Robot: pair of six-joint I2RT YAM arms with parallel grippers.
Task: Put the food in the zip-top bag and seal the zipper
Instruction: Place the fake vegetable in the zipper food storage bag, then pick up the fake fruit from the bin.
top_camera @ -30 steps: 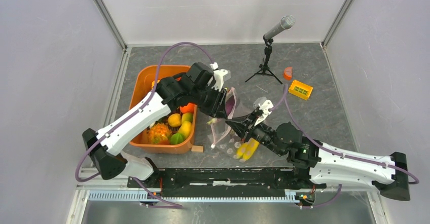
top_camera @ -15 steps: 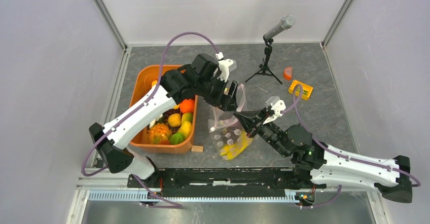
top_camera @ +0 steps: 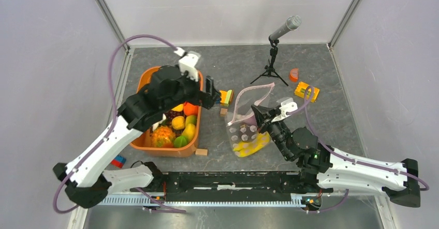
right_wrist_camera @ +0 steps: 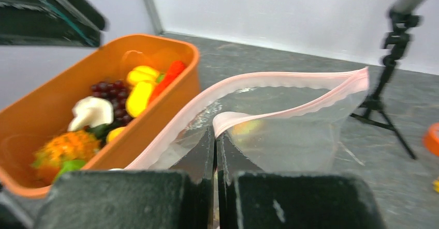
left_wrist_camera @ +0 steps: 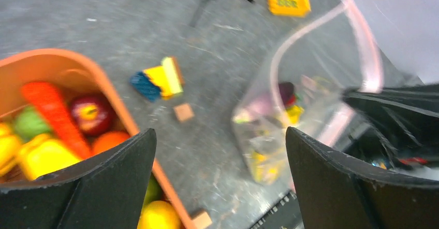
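Left claw (top_camera: 210, 92) now left of bag (top_camera: 247, 131)

a robotics lab cell: white panel walls (top_camera: 228, 6), a tripod microphone (top_camera: 285, 28).

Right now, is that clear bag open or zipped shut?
Open. On the zip-top bag, the pink zipper edges gape in a wide loop; the right gripper pinches one edge.

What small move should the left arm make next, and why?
Probably lower the left gripper into the orange tub onto a toy fruit: it is open and empty, and the right gripper pinches the rim of the zip-top bag, holding its mouth open.
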